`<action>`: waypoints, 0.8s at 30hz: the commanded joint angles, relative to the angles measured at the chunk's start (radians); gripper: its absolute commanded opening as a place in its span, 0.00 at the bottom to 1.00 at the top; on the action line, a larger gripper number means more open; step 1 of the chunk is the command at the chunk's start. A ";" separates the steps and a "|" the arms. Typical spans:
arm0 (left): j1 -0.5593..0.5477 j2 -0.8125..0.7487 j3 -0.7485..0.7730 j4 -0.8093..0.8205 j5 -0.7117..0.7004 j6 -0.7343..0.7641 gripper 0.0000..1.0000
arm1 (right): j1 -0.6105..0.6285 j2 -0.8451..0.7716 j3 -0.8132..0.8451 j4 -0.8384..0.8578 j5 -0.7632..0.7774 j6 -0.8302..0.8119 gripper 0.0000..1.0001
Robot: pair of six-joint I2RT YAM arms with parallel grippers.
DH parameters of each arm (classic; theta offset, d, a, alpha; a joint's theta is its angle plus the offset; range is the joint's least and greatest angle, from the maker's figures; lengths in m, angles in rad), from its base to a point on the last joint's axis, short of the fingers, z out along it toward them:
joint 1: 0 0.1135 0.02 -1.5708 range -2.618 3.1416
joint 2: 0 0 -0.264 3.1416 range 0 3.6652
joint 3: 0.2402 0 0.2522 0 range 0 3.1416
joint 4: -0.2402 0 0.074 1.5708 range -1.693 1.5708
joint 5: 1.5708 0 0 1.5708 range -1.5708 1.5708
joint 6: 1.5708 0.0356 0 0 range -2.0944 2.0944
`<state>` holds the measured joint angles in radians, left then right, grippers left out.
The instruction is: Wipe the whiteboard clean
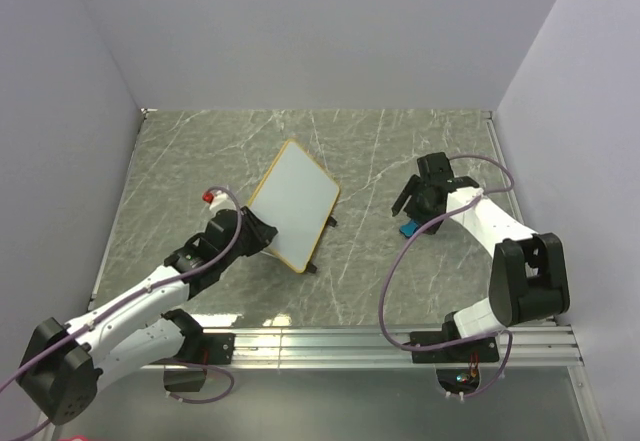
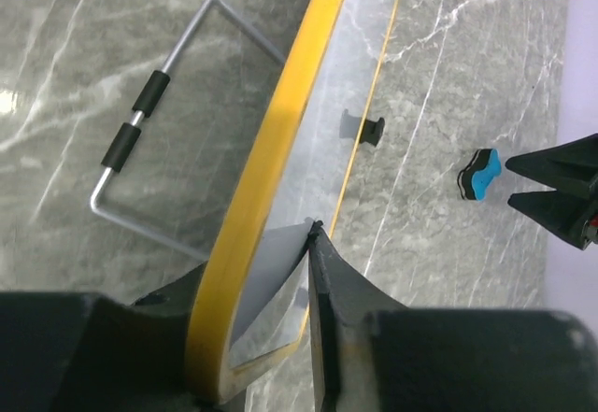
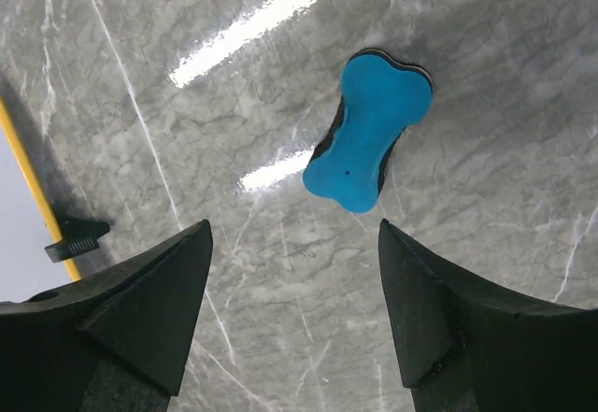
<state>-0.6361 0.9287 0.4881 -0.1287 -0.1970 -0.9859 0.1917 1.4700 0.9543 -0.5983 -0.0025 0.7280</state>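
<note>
The whiteboard (image 1: 293,201) has a blank white face and a yellow-tan frame (image 2: 280,132). It is held tilted above the table, its two black feet toward the right arm. My left gripper (image 1: 262,236) is shut on its near left edge; in the left wrist view the left gripper (image 2: 266,262) pinches the frame and face. A blue bone-shaped eraser (image 3: 369,132) lies flat on the table. My right gripper (image 3: 294,227) hovers open just short of the eraser (image 1: 408,229), touching nothing.
A grey wire stand (image 2: 140,132) with two black sleeves sticks out behind the board. A black foot (image 3: 77,237) and the board's edge show at the left of the right wrist view. A small red thing (image 1: 209,198) sits by the left arm. Walls enclose the marble table (image 1: 200,161).
</note>
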 commanded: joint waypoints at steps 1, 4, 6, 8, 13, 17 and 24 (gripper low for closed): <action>-0.030 -0.017 -0.054 -0.328 -0.119 0.021 0.35 | -0.001 -0.054 -0.020 0.031 0.006 0.014 0.79; -0.060 -0.043 -0.062 -0.348 -0.133 -0.010 0.43 | -0.003 -0.066 -0.040 0.041 0.007 0.019 0.79; -0.079 -0.042 -0.054 -0.376 -0.148 -0.034 0.48 | -0.001 -0.074 -0.052 0.043 0.006 0.021 0.79; -0.092 -0.027 -0.048 -0.393 -0.168 -0.054 0.57 | -0.001 -0.082 -0.058 0.045 0.007 0.021 0.79; -0.123 -0.024 -0.039 -0.417 -0.185 -0.077 0.71 | -0.001 -0.099 -0.068 0.043 0.007 0.017 0.79; -0.160 -0.056 -0.020 -0.454 -0.211 -0.100 0.79 | -0.001 -0.108 -0.075 0.045 0.006 0.013 0.79; -0.214 -0.117 0.090 -0.555 -0.246 -0.111 1.00 | -0.003 -0.137 -0.081 0.043 0.006 0.007 0.79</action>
<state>-0.8322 0.8391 0.5060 -0.5598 -0.3912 -1.0870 0.1917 1.3724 0.8730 -0.5743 -0.0048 0.7391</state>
